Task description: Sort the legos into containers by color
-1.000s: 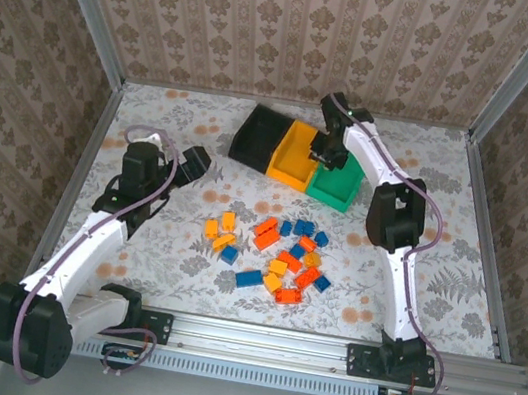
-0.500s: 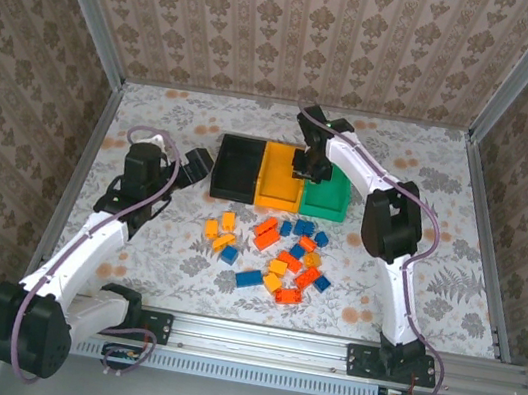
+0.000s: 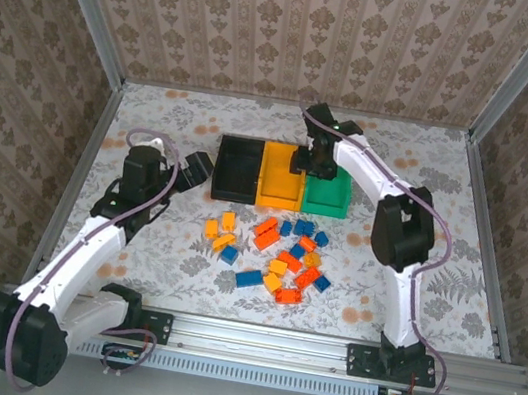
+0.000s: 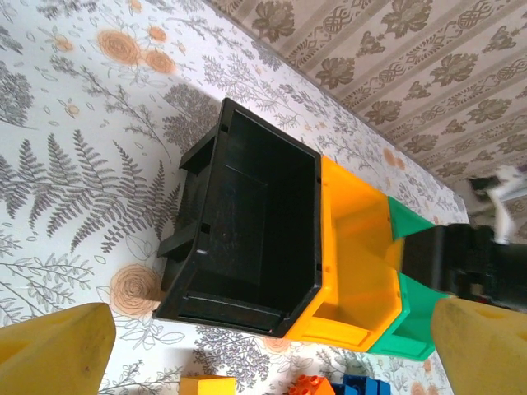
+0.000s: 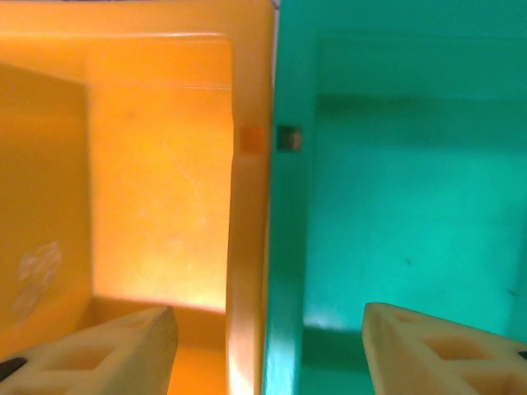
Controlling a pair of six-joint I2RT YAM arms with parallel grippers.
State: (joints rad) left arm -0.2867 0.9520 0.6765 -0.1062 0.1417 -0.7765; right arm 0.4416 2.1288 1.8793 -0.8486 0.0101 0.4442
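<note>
Right gripper (image 3: 313, 161) has spread, releasing the straightened containers (image 3: 281, 176) at twelve o'clock from the legos (image 3: 284, 258); sorting can start

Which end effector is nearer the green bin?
Right: the right end effector hovers over the edge of the green bin; the left end effector sits beyond the black bin.
</note>
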